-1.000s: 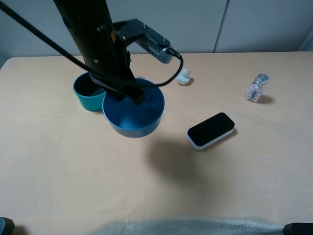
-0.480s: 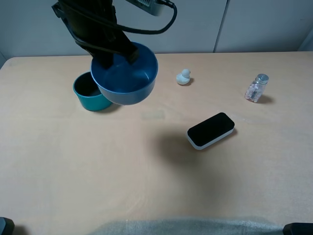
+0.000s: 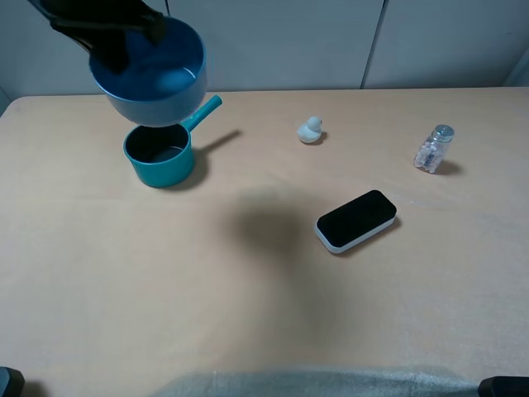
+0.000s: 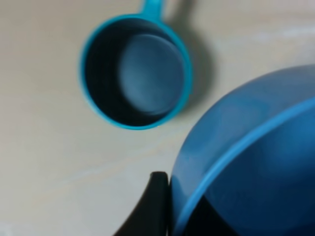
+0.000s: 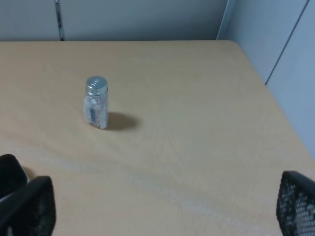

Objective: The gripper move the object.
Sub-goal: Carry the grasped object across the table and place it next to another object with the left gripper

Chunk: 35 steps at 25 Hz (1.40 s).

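The medium-blue bowl [image 3: 153,78] hangs high in the air at the back left, partly over the teal saucepan [image 3: 159,155] with its long handle. My left gripper [image 3: 132,33] is shut on the bowl's rim, one finger inside and one outside. In the left wrist view the bowl [image 4: 251,162] fills the corner beside one black finger [image 4: 155,206], with the saucepan [image 4: 135,76] on the table below. My right gripper [image 5: 157,211] is open and empty, high over the table's right end.
A small white duck [image 3: 311,130] sits at the back middle. A black and white device [image 3: 355,220] lies right of centre. A small glass jar with a metal lid [image 3: 434,149] stands at the right and also shows in the right wrist view [image 5: 96,102].
My left gripper has lifted the blue bowl up and to the back left, from beside the saucepan to above it. The saucepan's handle is now uncovered.
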Each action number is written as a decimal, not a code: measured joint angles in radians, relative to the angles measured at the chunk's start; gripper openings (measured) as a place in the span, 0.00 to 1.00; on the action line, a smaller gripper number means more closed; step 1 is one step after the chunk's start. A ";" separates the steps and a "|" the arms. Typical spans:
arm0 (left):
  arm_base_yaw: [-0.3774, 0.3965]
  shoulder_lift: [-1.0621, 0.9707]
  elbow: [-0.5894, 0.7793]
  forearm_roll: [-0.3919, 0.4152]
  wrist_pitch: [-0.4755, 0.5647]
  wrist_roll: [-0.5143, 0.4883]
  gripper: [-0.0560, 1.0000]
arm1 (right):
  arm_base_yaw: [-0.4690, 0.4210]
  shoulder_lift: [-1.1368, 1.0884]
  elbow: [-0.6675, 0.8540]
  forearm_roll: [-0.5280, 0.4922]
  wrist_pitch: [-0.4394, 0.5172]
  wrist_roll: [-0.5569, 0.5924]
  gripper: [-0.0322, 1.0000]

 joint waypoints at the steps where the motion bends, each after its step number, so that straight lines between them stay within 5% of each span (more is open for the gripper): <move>1: 0.022 -0.006 0.000 -0.006 0.004 0.000 0.11 | 0.000 0.000 0.000 0.000 0.000 0.000 0.69; 27: 0.467 -0.029 0.000 -0.016 0.004 0.059 0.11 | 0.000 0.000 0.000 0.000 0.000 0.000 0.69; 35: 0.500 -0.029 0.027 -0.017 -0.067 0.063 0.11 | 0.000 0.000 0.000 0.000 0.000 0.000 0.69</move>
